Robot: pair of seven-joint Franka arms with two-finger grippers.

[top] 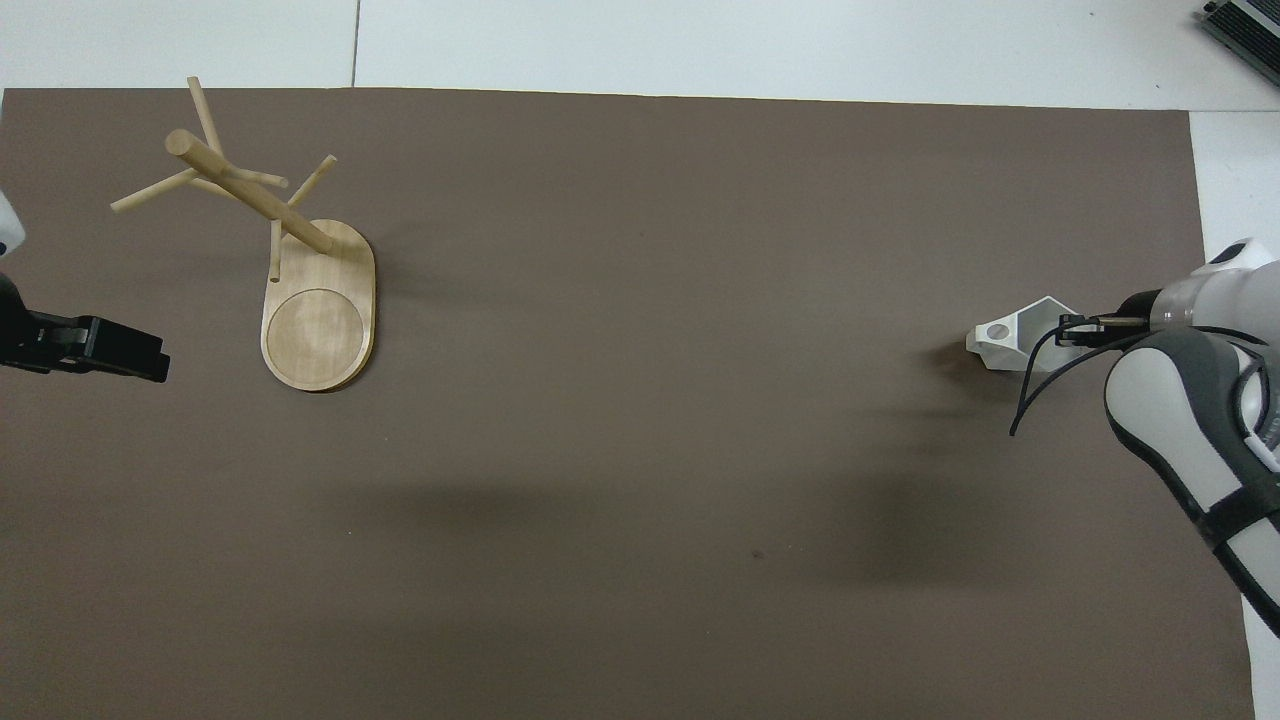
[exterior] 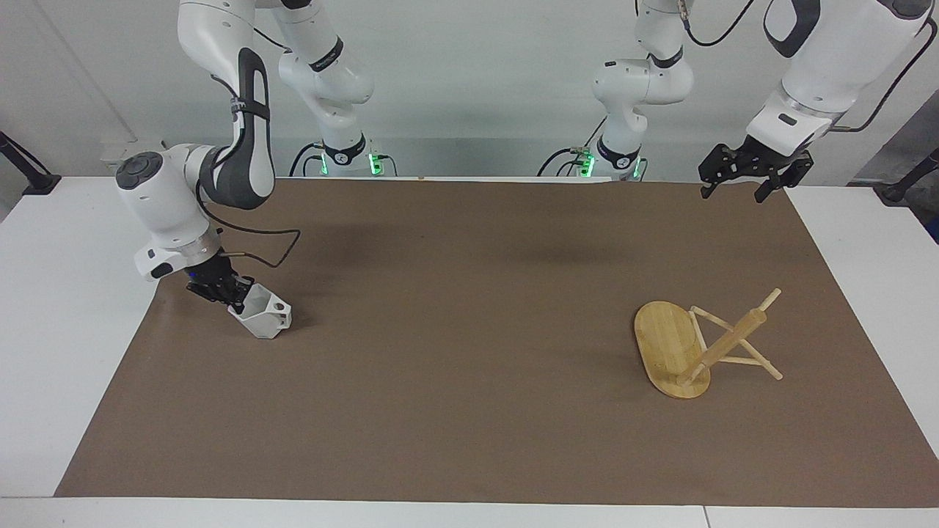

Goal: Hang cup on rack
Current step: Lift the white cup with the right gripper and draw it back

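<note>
The white faceted cup [exterior: 265, 318] sits on the brown mat at the right arm's end of the table, its handle with the round hole turned toward the table's middle. It also shows in the overhead view [top: 1012, 338]. My right gripper [exterior: 236, 296] is low at the cup, shut on the rim wall nearest that end; in the overhead view [top: 1066, 328] its fingers reach into the cup's mouth. The bamboo rack [exterior: 669, 343] stands on its oval base at the left arm's end, pegs bare [top: 320, 310]. My left gripper [exterior: 733, 192] waits open, high over the mat's corner [top: 148, 362].
The brown mat [exterior: 469, 352] covers most of the white table [exterior: 59, 308]. A black cable loops from the right wrist over the mat near the cup [exterior: 275, 249].
</note>
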